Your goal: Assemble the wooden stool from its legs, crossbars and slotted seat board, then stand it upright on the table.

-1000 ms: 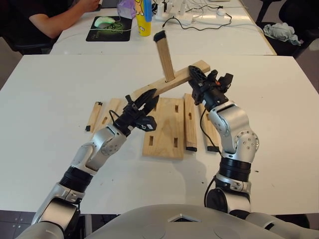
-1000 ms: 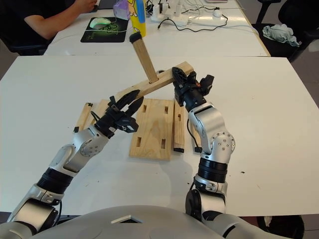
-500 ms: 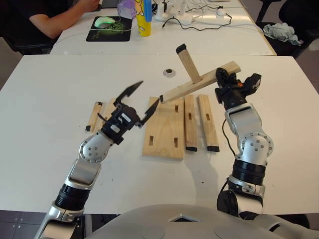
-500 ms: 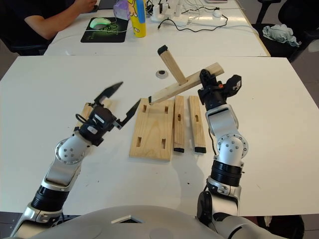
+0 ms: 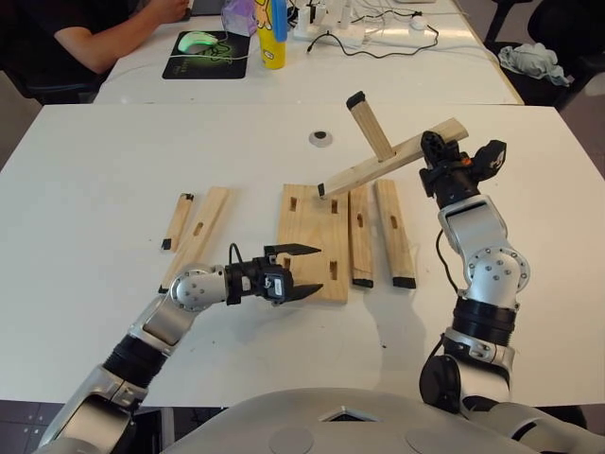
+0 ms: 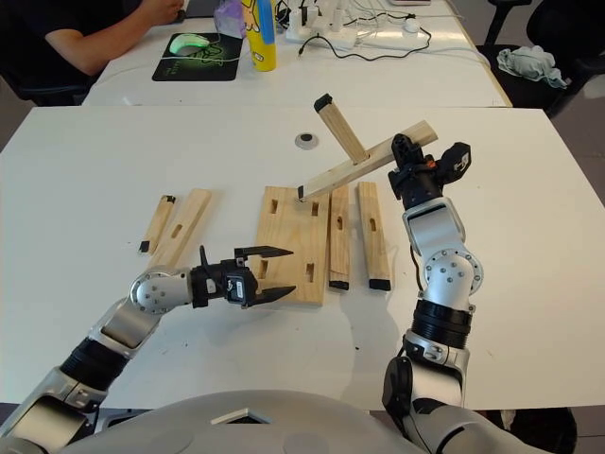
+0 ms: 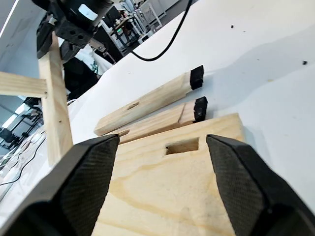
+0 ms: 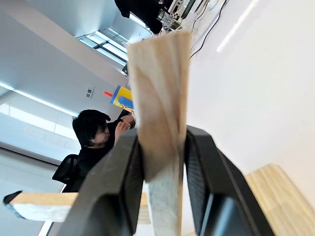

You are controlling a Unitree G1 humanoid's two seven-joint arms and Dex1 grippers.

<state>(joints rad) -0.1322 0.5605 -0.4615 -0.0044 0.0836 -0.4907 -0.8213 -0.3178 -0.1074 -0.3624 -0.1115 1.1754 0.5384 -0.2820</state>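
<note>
Holding the left gripper [image 5: 310, 270] low at the near left corner of the slotted seat board [image 5: 317, 222], forearm stretching almost flat along the table [image 5: 104, 170], fingers [image 7: 88, 182] spreading wide and gripping nothing. Covering part of that corner, so leaving any contact with the wood impossible to judge. Passing, just right of the board, a slotted bar [image 5: 360, 232] and a second slotted bar [image 5: 394, 232] lying flat side by side, black caps at their near ends. Passing, well apart on the left, a wider bar [image 5: 198, 232] and a short bar [image 5: 178, 220] close together. Farther back, reaching forward with the hand nearly level and pinching the right gripper [image 5: 437, 151] tight on the high end of the T-piece [image 5: 388, 163], pads [image 8: 118, 187] pressing both faces. Sloping that long bar down toward the board's far edge, its capped tip hiding whether wood is meeting wood there. Carrying a shorter capped bar leaning up from its middle. Beyond, skirting a small round dark object [image 5: 322, 138].
</note>
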